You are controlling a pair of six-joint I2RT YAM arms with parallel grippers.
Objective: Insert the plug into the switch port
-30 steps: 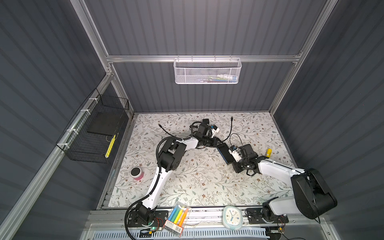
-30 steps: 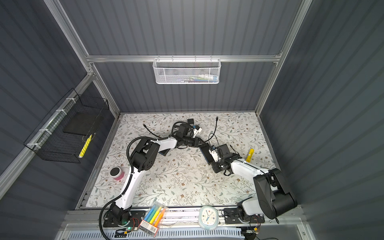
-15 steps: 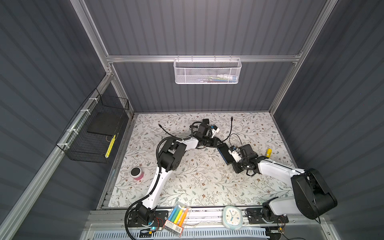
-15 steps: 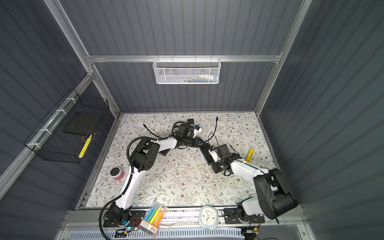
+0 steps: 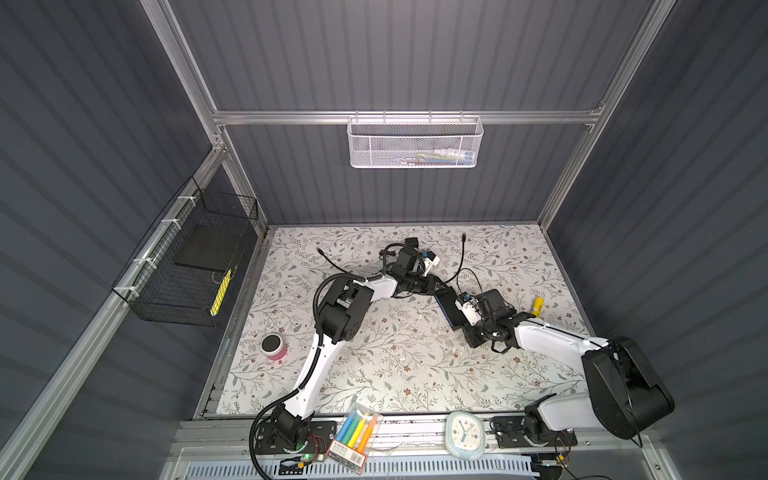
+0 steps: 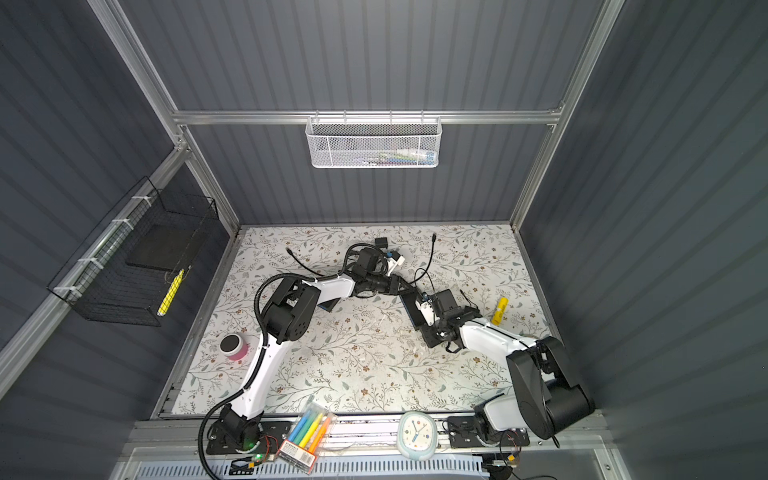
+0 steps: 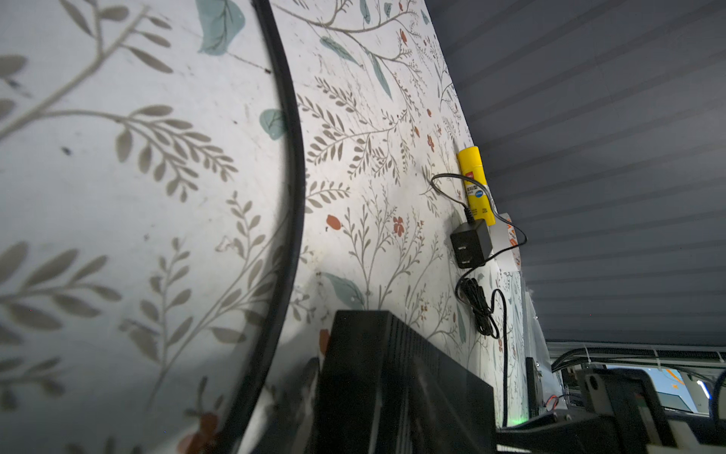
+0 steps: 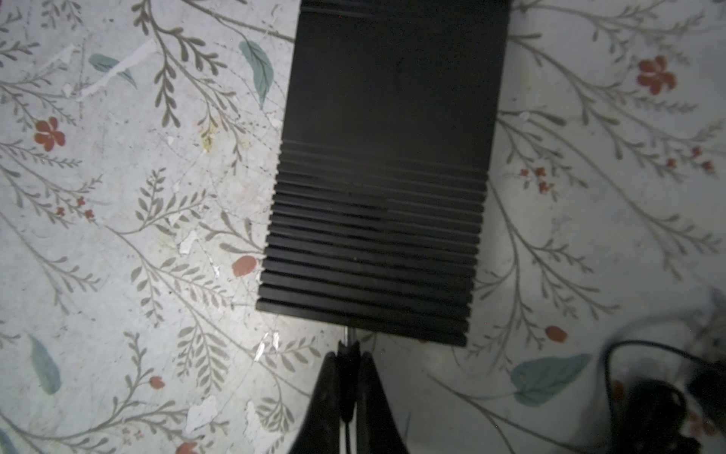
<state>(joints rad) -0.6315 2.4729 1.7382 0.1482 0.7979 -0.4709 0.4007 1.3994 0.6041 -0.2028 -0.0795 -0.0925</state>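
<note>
The switch (image 5: 447, 308) is a flat black box with a ribbed top (image 8: 377, 220), lying on the floral table in both top views (image 6: 412, 311). My left gripper (image 5: 436, 288) grips its far end; in the left wrist view the switch (image 7: 393, 377) fills the space between the jaws. My right gripper (image 8: 349, 355) is shut on the small black plug (image 8: 349, 363). The plug's metal tip (image 8: 348, 333) meets the switch's near edge; how far in it sits is hidden. In a top view the right gripper (image 5: 468, 335) is at the switch's near end.
A black power adapter (image 7: 470, 243) with its thin cable and a yellow glue stick (image 5: 537, 306) lie right of the switch. Loose black cables (image 5: 328, 259) trail at the back. A pink-based cylinder (image 5: 273, 347) stands front left. A marker pack (image 5: 353, 436) and clock (image 5: 464, 434) sit on the front rail.
</note>
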